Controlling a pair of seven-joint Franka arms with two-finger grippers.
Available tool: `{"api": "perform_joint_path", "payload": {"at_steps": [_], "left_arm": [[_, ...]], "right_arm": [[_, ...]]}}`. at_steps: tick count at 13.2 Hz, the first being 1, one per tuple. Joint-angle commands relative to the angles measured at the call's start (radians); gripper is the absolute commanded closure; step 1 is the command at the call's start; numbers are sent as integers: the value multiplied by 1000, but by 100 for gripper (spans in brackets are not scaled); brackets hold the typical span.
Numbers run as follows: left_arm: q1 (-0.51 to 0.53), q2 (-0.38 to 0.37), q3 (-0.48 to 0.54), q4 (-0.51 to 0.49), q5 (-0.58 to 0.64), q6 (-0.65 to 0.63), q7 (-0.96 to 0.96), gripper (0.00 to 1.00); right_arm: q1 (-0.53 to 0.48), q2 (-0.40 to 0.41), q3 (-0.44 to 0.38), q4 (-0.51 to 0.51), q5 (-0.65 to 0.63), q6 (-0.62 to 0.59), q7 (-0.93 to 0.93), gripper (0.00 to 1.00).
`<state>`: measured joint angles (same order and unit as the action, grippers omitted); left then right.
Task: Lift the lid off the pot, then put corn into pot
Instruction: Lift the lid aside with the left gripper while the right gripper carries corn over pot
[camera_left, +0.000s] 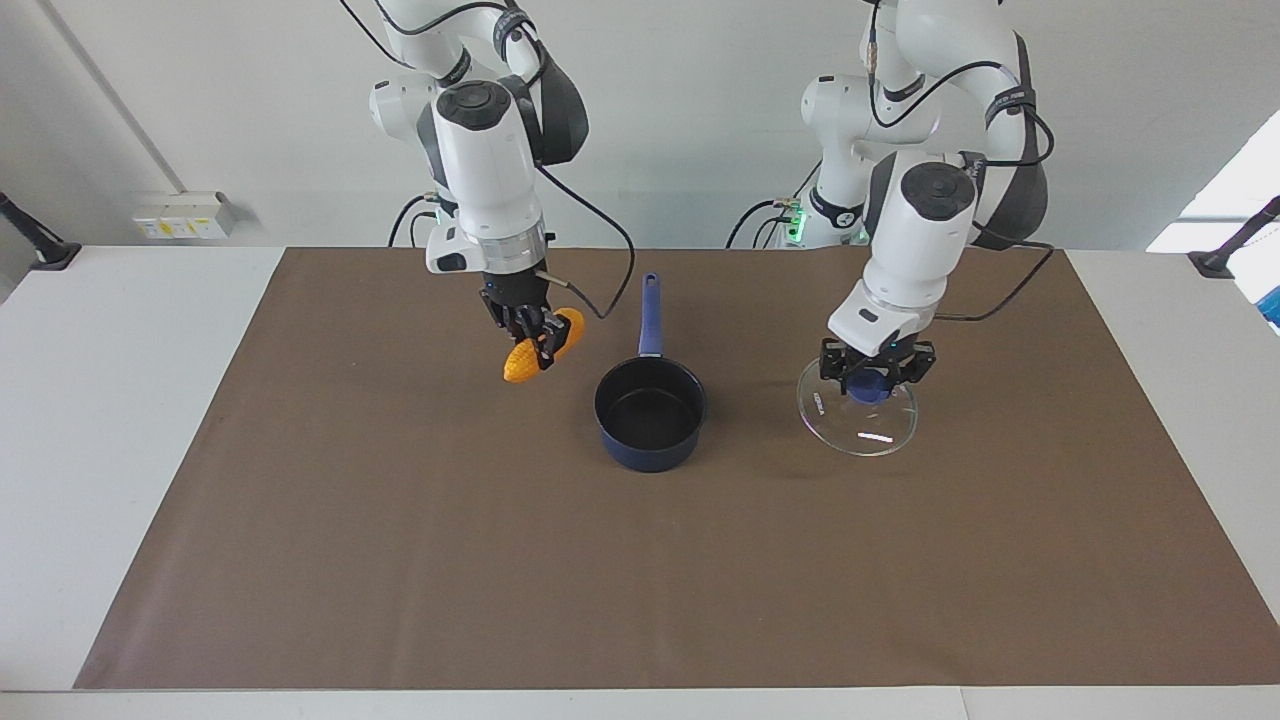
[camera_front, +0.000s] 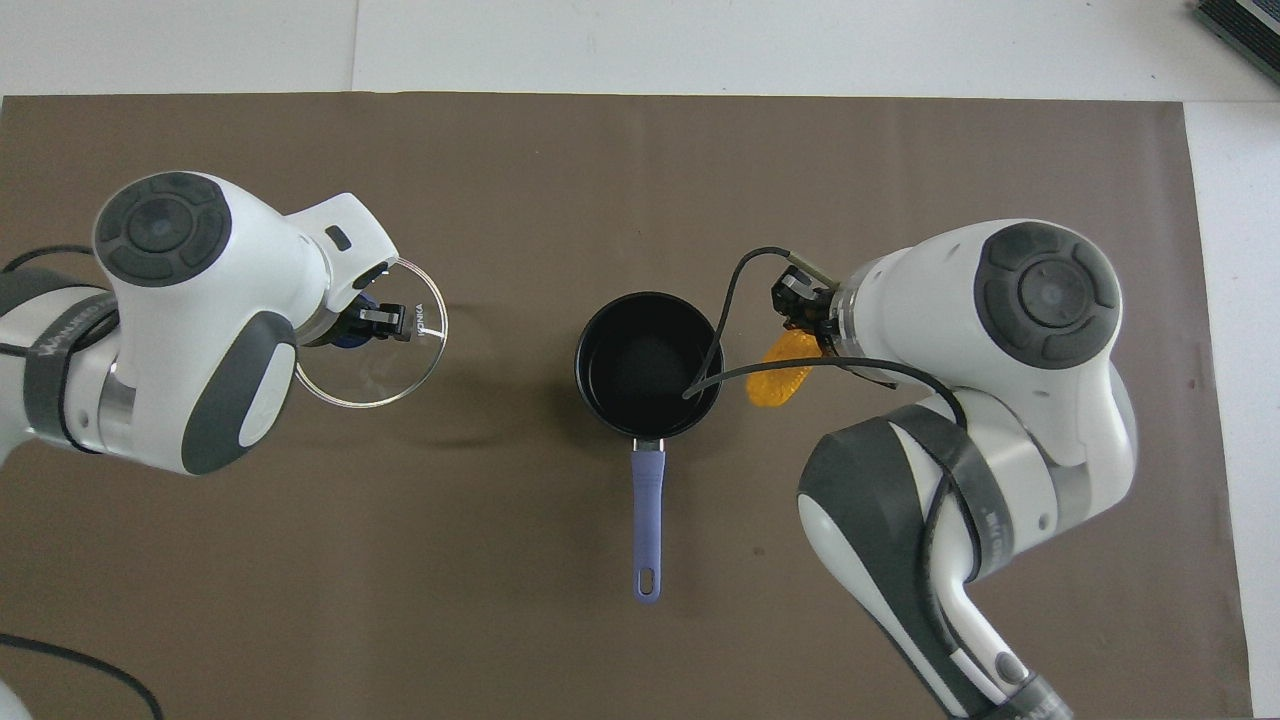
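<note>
Two arms busy. Right gripper (camera_left: 533, 338) pinches the corn (camera_left: 543, 346) aloft, beside the open pot (camera_left: 650, 414), at its ten o'clock in the facing view. Left gripper (camera_left: 877, 372) clamps the knob of the lid (camera_left: 857, 415), lid well above the brown mat (camera_left: 400, 560). Risk: the tilted cob may strike the rim or slip early. One cable dangles near the pot's mouth.

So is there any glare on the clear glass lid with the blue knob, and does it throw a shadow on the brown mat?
Facing view: a short white glint sits on the clear glass lid, with only a faint shadow on the brown mat beneath. Overhead view: the lid shows no strong glare; a soft curved shadow lies beside it.
</note>
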<state>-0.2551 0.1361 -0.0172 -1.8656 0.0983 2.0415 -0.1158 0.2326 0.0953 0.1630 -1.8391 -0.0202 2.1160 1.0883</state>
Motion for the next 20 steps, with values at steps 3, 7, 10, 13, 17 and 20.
{"api": "perform_joint_path", "payload": {"at_steps": [3, 7, 10, 13, 17, 20], "left_arm": [[158, -67, -15, -125, -17, 123, 211, 100], [256, -70, -14, -148, -100, 147, 408, 100], [304, -41, -14, -155, -121, 207, 484, 100], [341, -10, -14, -155, -149, 229, 564, 100], [336, 13, -10, -193, -149, 313, 564, 100], [320, 22, -10, -213, -149, 327, 516, 100]], "right_arm": [[101, 81, 1, 40, -14, 100, 64, 100], [128, 155, 7, 50, -27, 180, -64, 100], [157, 193, 9, 50, -84, 182, -390, 100], [181, 266, 10, 112, -158, 183, -476, 100], [195, 290, 12, 112, -201, 186, -605, 100], [194, 314, 12, 112, -190, 200, -625, 100]]}}
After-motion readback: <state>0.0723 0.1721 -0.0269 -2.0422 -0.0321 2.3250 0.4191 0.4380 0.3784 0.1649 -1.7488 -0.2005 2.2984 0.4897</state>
